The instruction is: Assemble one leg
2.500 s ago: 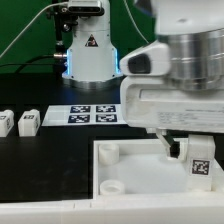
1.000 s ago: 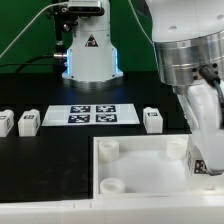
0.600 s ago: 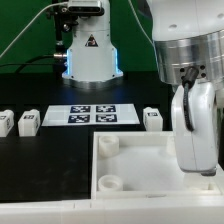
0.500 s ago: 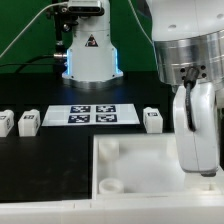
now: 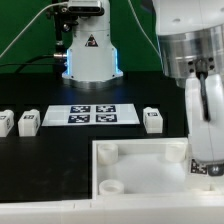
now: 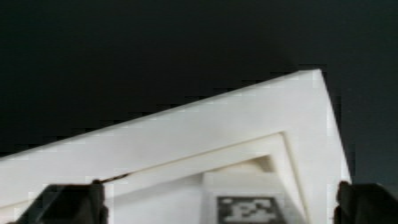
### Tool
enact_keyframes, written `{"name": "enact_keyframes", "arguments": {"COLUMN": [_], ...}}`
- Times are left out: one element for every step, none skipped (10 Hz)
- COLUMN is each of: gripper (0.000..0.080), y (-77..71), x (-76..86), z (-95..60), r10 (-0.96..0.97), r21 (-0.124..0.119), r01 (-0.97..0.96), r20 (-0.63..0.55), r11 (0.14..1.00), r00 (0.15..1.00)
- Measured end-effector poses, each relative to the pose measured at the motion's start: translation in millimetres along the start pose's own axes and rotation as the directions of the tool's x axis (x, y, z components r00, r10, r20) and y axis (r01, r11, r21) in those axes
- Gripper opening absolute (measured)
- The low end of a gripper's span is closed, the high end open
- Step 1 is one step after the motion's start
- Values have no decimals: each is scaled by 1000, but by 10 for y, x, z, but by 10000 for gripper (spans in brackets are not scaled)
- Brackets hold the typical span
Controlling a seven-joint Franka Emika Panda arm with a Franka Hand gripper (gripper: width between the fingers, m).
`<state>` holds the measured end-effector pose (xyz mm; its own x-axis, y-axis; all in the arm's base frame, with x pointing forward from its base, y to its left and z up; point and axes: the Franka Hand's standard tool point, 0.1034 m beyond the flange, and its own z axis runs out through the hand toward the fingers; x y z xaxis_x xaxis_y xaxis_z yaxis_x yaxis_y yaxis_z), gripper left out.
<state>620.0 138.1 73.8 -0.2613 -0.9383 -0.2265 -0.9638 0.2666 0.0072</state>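
My gripper [image 5: 207, 160] hangs over the corner of the large white tray piece [image 5: 140, 150] at the exterior view's right. A white leg [image 5: 208, 169] with a black-and-white tag stands there just below the fingers. In the wrist view the leg [image 6: 254, 203] sits inside the tray's corner [image 6: 214, 130], between the two dark fingertips [image 6: 63, 205]. The jaws stand wide apart, with a gap to the leg on each side, so my gripper [image 6: 217, 206] is open. Whether the leg sits in a socket is hidden.
Two more legs [image 5: 5, 123] [image 5: 29, 122] lie at the exterior view's left and another leg [image 5: 152, 120] lies behind the tray. The marker board [image 5: 92, 115] lies between them. The arm's base [image 5: 88, 50] stands at the back.
Over the last second my gripper turned about its upright axis and shifted a little to the exterior view's right; the leg's tag, hidden half a second ago, shows again below the fingers.
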Motion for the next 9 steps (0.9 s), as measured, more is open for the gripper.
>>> {"name": "enact_keyframes", "arguments": {"gripper": [648, 649, 649, 649, 649, 649, 649, 649, 649], "y": [31, 21, 27, 29, 29, 30, 30, 30, 31], "x": [-23, -50, -45, -44, -44, -44, -44, -45, -45], "z": [-68, -125, -109, -102, -102, -102, -101, -101, -100], "r10": [-34, -73, -74, -74, -75, -75, -75, -75, -75], "r21": [3, 10, 8, 7, 7, 7, 6, 6, 6], "r01": [34, 73, 74, 74, 75, 75, 75, 75, 75], "r20": [6, 15, 14, 13, 13, 13, 13, 13, 13], "r11": [999, 997, 997, 997, 997, 997, 997, 997, 997], "r00": [999, 997, 997, 997, 997, 997, 997, 997, 997]}}
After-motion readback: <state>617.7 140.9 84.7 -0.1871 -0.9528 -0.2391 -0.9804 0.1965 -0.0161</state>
